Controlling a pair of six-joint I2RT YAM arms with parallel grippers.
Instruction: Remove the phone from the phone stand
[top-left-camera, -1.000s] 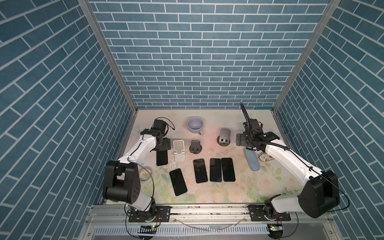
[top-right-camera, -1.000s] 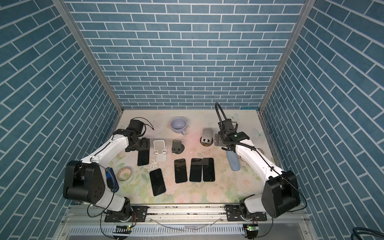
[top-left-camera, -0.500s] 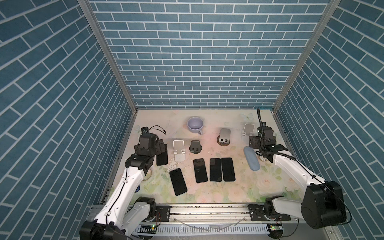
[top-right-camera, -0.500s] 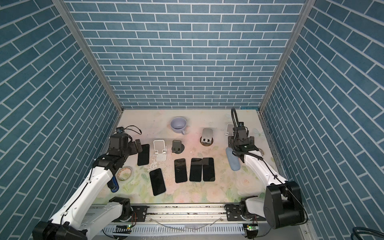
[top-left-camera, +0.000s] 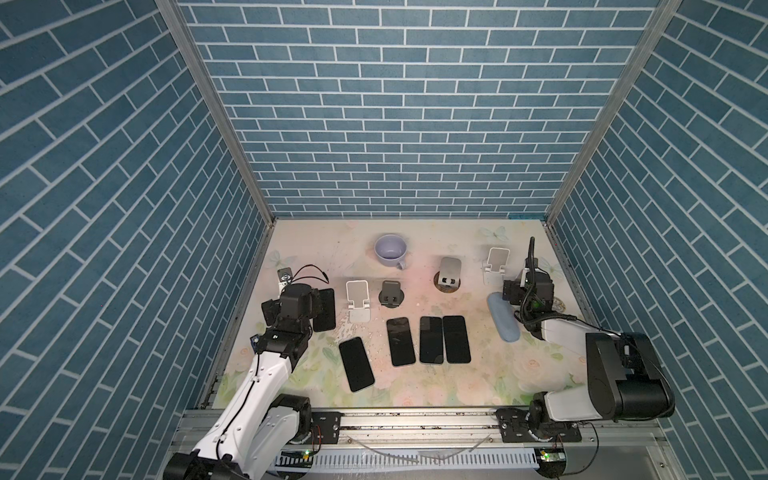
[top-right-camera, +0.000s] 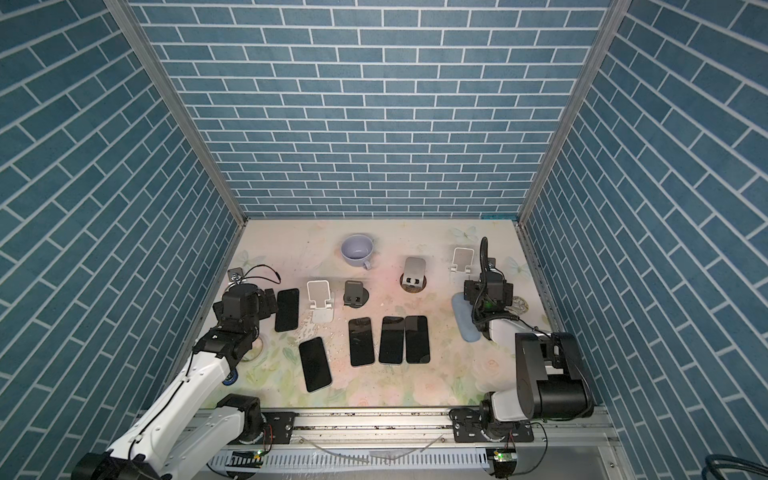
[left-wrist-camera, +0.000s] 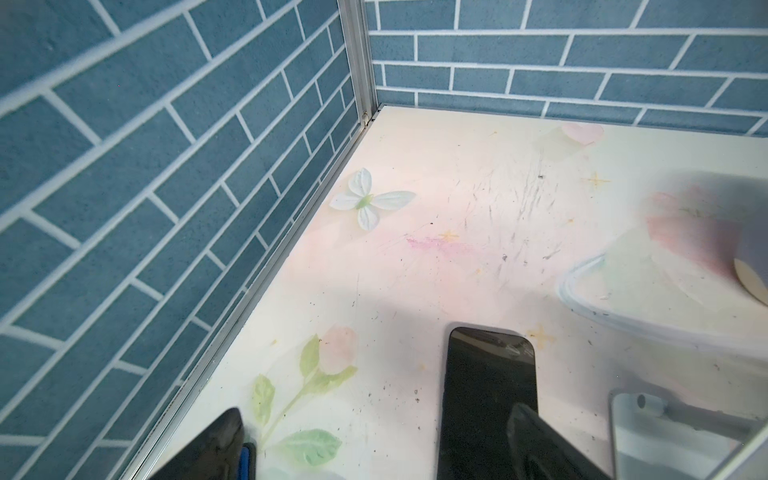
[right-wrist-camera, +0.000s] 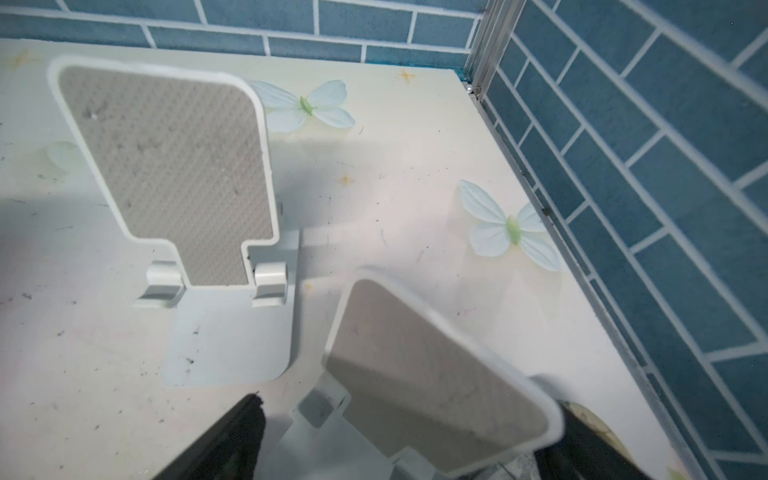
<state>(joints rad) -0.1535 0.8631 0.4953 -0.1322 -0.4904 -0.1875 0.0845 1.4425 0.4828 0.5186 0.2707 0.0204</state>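
Nearest to me, straight in front of the white phone stand (top-left-camera: 358, 300), a slanted phone (top-left-camera: 356, 364) lies flat on the table (top-left-camera: 478, 386). A row of three phones (top-left-camera: 430, 340) lies side by side in front of the stand and to its right. The phone (top-right-camera: 286, 309) that matters is off the stand, flat and screen-up on the table just to the stand's left, not touching it. Its long axis runs near to far, the far end leaning slightly toward the stand; I cannot tell which end is its top. My left gripper (left-wrist-camera: 374, 415) sits toward the phone's near end, on the side away from the stand, jaws spread wide with nothing between them. One finger (left-wrist-camera: 540, 444) overlaps the phone in the wrist view, and I cannot tell whether it touches. A black stand (top-left-camera: 391, 293) is just right of the white one. Well to the right, a blue case (top-left-camera: 503, 316) lies beside my right gripper (right-wrist-camera: 409, 403). Its jaws are also wide and straddle the back plate of a second white stand (right-wrist-camera: 436, 374), with a gap showing between one finger and the plate. Beyond and to the right sit a grey stand (top-left-camera: 449, 272), a third white stand (top-left-camera: 496, 264) and, farthest, a lilac cup (top-left-camera: 390, 249).
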